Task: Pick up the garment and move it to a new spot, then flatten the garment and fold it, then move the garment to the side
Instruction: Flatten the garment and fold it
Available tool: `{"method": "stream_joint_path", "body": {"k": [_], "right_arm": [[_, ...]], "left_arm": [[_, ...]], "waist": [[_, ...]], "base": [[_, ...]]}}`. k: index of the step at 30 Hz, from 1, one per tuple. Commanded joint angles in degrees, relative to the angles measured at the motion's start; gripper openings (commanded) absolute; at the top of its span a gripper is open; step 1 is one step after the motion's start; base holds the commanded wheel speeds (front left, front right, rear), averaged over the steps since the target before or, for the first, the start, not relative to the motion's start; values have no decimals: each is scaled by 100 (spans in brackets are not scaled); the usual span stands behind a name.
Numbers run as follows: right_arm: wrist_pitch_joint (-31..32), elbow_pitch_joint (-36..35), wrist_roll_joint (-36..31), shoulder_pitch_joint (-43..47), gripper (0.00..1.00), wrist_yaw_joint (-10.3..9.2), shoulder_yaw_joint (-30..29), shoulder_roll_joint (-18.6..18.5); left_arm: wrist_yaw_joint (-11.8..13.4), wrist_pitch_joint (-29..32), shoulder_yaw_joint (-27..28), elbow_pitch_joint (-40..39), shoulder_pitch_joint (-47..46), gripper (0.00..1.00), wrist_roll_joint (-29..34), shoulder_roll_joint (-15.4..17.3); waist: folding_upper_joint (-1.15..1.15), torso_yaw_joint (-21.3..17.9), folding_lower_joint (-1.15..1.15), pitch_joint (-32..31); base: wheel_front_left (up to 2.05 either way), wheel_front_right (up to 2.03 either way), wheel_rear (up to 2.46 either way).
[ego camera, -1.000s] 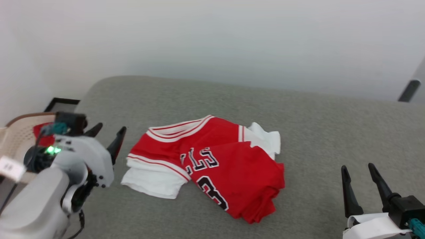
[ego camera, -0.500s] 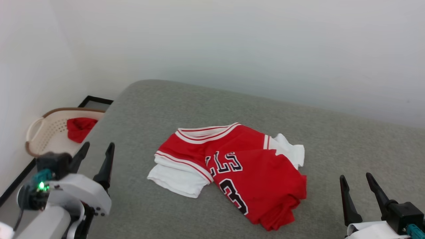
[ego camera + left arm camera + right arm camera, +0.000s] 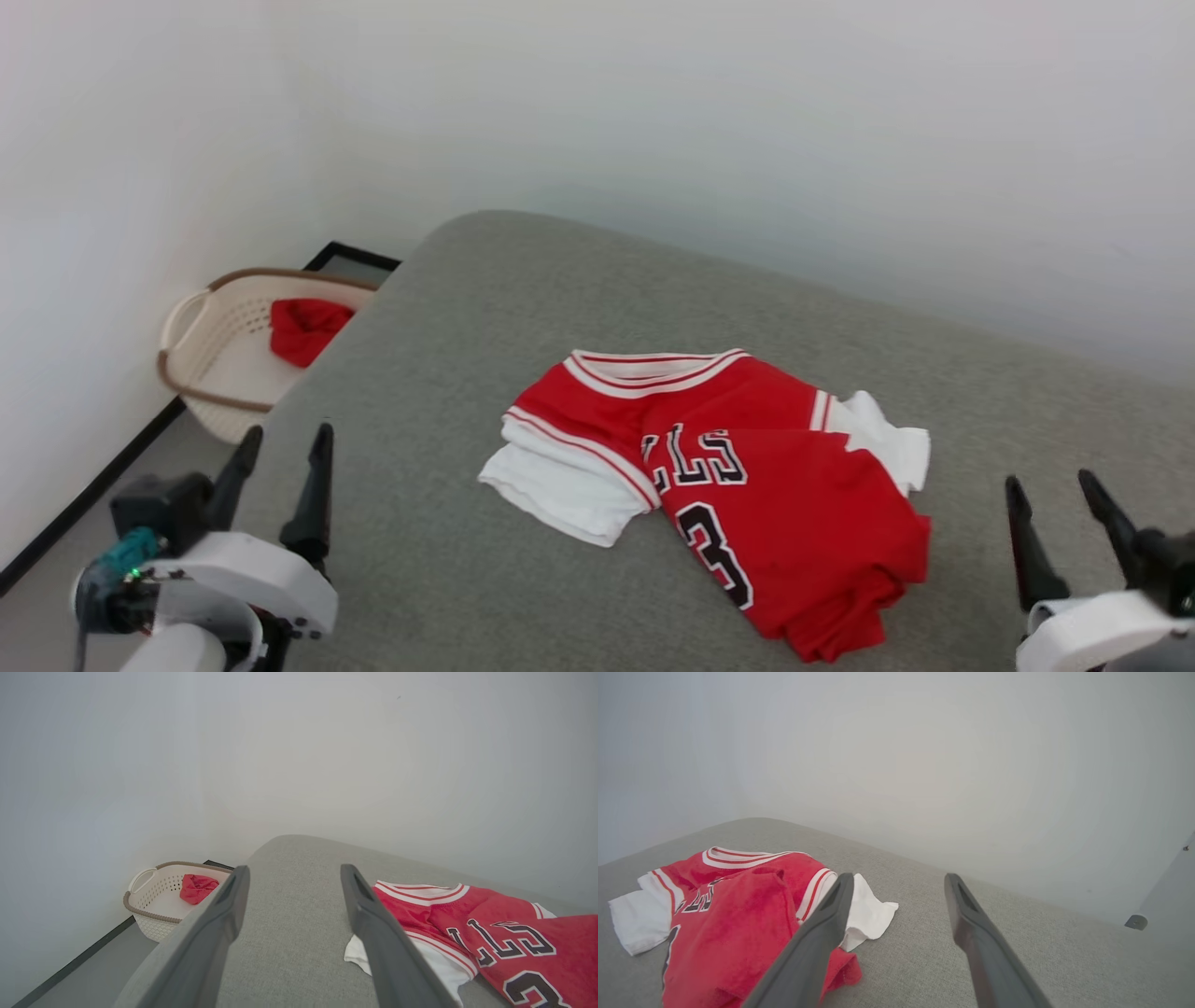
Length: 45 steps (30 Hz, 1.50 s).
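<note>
garment (image 3: 747, 467): soft, light, floppy, prob bunches | best grab: far collar trim (image 3: 644, 383) + near hem | left gripper (image 3: 289, 431) & right gripper (image 3: 1049, 479): both released, nothing held

garment (image 3: 794, 523) lettered "LLS", number "3"

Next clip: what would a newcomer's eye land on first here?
A red jersey with white sleeves lies rumpled mid-way across the grey padded surface. Off that surface's left edge, a beige basket on the floor holds a red cloth. The left pincer and right pincer hover open at the head view's lower corners, clear of the jersey.
</note>
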Motion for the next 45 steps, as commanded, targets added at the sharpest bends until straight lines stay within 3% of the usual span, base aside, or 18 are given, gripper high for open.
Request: {"method": "stream_joint_path", "body": {"k": [1, 12, 23, 31, 39, 40, 41, 45], "right_arm": [[97, 19, 45, -118, 100, 0, 27, -109], [1584, 144, 634, -890, 100, -1, 396, -906], [3308, 365, 1371, -1968, 100, -1, 1352, -1603], [4349, 708, 1553, -2534, 100, -2, 1812, -1767], [4583, 1230, 1599, -2764, 100, -2, 2151, -1684], [4582, 1303, 1600, -2789, 61, -2, 2185, -1675], [4548, 1366, 1563, -2812, 0, -2, 2205, -1689], [4351, 1498, 1483, -2925, 0, -2, 2111, -1701]], "left_arm": [[-63, -20, 60, -23, 58, 100, 96, -47], [-444, -15, 653, -212, 121, 100, 669, -839], [-998, -15, 1462, -293, 179, 100, 1485, -1795], [-1295, -15, 1923, -259, 152, 100, 1876, -2330], [-1398, -15, 2076, -95, 27, 100, 2048, -2553], [-1392, -15, 2080, -73, 14, 100, 2059, -2565], [-1396, -15, 2084, -52, -3, 100, 2064, -2574], [-1402, -15, 1981, -3, -45, 100, 1994, -2516]], "waist": [[0, 165, 0, 101], [0, 522, 0, 776], [0, 729, 0, 1516], [0, 796, 0, 1833], [0, 825, 0, 1933], [0, 826, 0, 1932], [0, 826, 0, 1928], [0, 810, 0, 1857]], "base": [[0, 0, 0], [0, 0, 0], [0, 0, 0], [0, 0, 0], [0, 0, 0], [0, 0, 0], [0, 0, 0], [0, 0, 0]]}}
